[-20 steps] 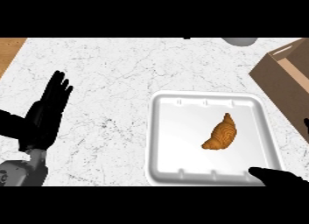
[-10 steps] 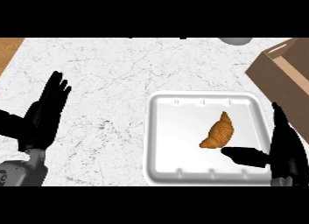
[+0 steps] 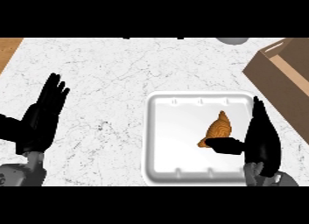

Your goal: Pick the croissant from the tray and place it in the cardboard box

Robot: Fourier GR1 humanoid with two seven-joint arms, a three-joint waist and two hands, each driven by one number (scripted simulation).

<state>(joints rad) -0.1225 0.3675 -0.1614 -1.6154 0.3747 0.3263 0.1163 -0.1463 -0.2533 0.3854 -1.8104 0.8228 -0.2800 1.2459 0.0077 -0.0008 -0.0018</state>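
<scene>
One head cam only, looking steeply down on a white marble counter (image 3: 118,74) from above the robot's own position, fairly close in. Forearms enter from the lower edge; left hand (image 3: 40,118) at view's left, right hand (image 3: 261,135) at view's right, not mirrored. No 2nd view, so no overlap w/ another cam.

The surface (image 3: 118,74) looks like polished white marble with grey veins. At its 9 o'clock edge, wood (image 3: 1,57) shows. The tray (image 3: 176,131) seems glossy white plastic; the box (image 3: 292,83) matt brown cardboard.
</scene>
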